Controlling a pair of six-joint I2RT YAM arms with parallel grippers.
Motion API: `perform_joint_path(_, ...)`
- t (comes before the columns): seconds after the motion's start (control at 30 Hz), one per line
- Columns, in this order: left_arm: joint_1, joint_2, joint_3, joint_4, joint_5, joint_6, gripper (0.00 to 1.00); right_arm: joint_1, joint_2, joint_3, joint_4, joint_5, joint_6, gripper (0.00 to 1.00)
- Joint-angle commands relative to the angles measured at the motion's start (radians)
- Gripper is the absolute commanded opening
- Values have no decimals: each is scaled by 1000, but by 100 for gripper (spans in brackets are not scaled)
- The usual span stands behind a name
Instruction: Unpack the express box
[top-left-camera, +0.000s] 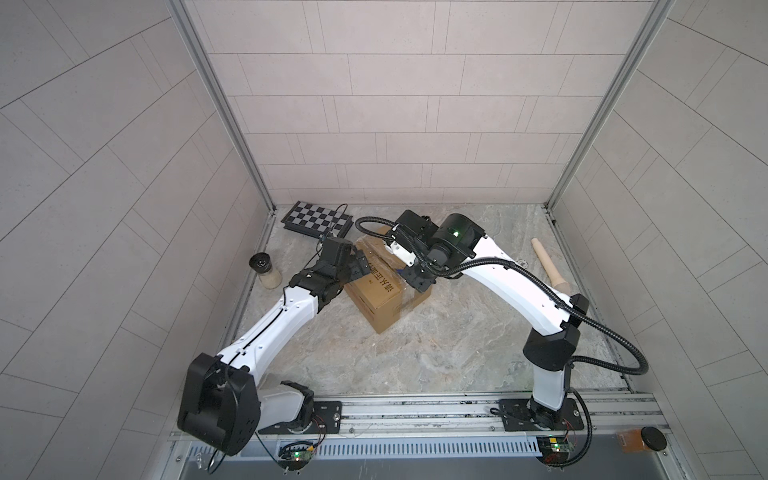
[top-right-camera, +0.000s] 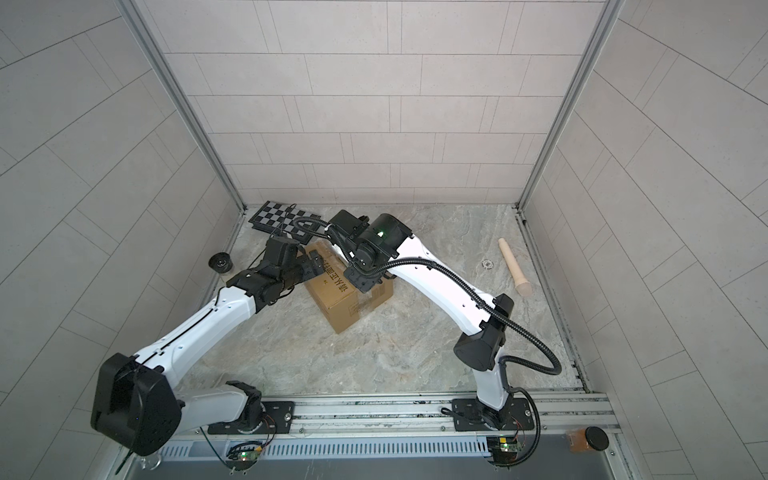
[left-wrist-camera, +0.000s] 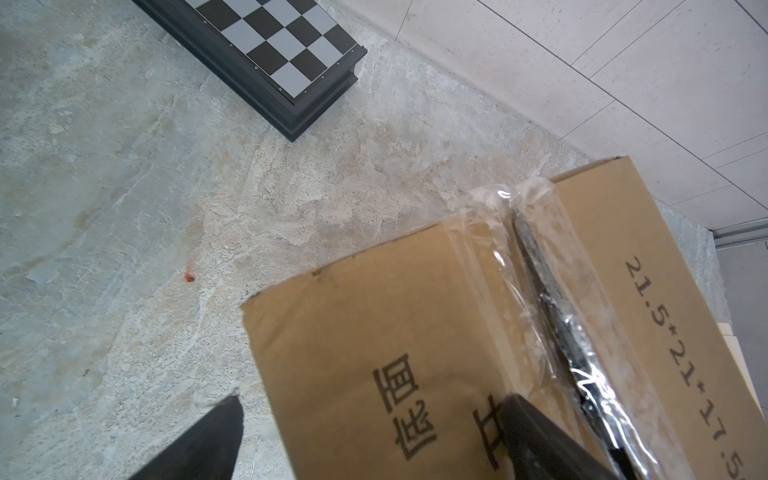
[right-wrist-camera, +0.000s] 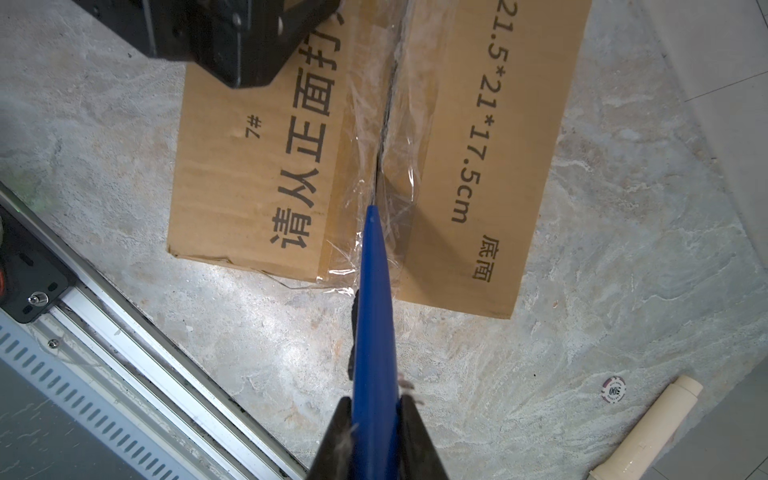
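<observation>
express box (top-left-camera: 380, 307): one
checkered board case (top-left-camera: 318, 218): one
clear jar (top-left-camera: 266, 272): one
amber jar (top-left-camera: 642, 441): one
cream cylinder (top-left-camera: 548, 262): one
poker chip (right-wrist-camera: 614, 389): one
blue tool (right-wrist-camera: 374, 311): one

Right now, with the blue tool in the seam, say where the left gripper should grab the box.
Grip the box's printed flap by its edge along the taped seam, from above, at the end away from the blue tool. A dark gap shows there, so a finger might slip under; the box looks too wide for the open left gripper to span.
</observation>
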Motion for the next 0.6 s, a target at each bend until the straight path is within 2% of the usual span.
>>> perform_joint_path(0.0,11,65,-70,-192,-93,16,99,10,-104,-29,-172,3,-16,0)
perform_joint_path(0.23,11,61,-69,-187,-86,11,99,10,-74,-14,-159,-57,-15,0)
perform_joint_path(0.57,11,44,-62,-181,-72,6,99,11,81,95,-161,-105,-17,0)
